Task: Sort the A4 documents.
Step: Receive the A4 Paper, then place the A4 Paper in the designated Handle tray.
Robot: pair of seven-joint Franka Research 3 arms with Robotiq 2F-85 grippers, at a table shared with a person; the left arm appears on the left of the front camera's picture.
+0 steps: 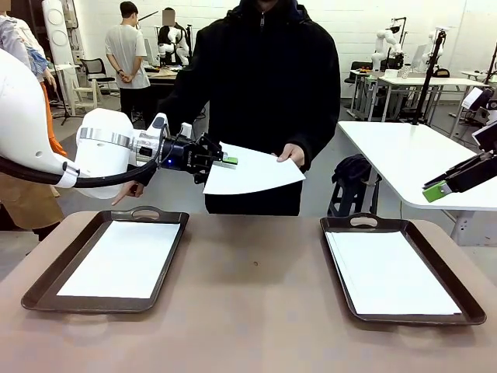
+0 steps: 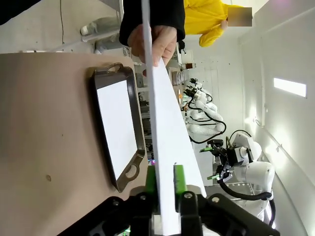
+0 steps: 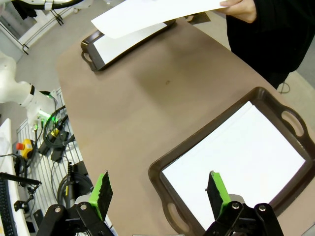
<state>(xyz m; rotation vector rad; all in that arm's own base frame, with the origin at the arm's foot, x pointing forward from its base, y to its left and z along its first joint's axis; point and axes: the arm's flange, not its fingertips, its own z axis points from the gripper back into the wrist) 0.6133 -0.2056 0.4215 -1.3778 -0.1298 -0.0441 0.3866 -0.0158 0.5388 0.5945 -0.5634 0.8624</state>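
- Pinching one short edge of a white sheet [image 1: 252, 172] above the far edge of the bench [image 1: 248, 295]: left hand [image 1: 227, 161], green pads pressed together on the paper.
- Gripped at the opposite corner of the same sheet by the person's hand [image 1: 293, 154]; sheet held level in the air, clear of the bench and both trays.
- Seen edge-on from the left wrist, running from the pads [image 2: 180, 178] up to the person's fingers.
- Hanging off past the right end of the bench, above the right tray: right hand [image 1: 439, 189], fingers spread wide, nothing between them.
- Bare brown bench surface between the two trays, wide and unobstructed.
- Left tray [image 1: 46, 289]: dark, handled, holding white paper [image 1: 123, 258] flat inside its rim.
- Right tray [image 1: 458, 299]: same kind, holding a white stack [image 1: 388, 272] with edges slightly fanned.
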